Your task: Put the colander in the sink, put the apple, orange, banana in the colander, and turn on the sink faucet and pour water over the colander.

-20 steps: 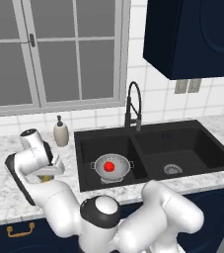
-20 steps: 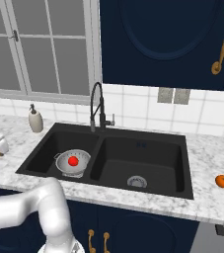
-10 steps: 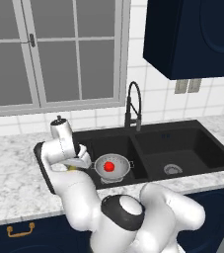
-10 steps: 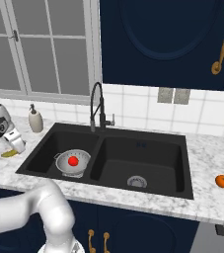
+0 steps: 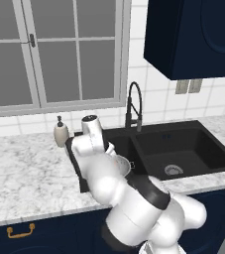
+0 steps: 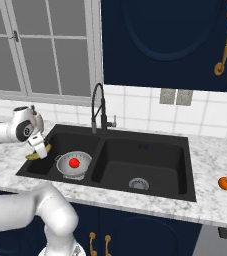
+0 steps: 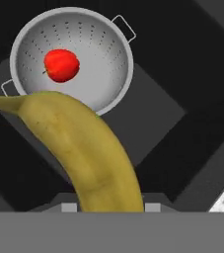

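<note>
I hold the banana between my jaws; they are closed on it, and in the hand view its yellow body crosses the picture from the left edge down to the bottom. My gripper is now above the left basin of the sink, near its left rim. One second ago it was over the marble counter to the left of the sink, and half a second ago it was close to the soap dispenser, so I have carried the banana to the right. The colander stands in the left basin, just beside my gripper on the right, in the same place as before. The apple lies inside it, also not moved. In the hand view the colander with the apple is beyond the banana, which covers part of its near rim. The orange stays on the counter at the right of the sink. The sink faucet stands behind the sink, between the two basins.
</note>
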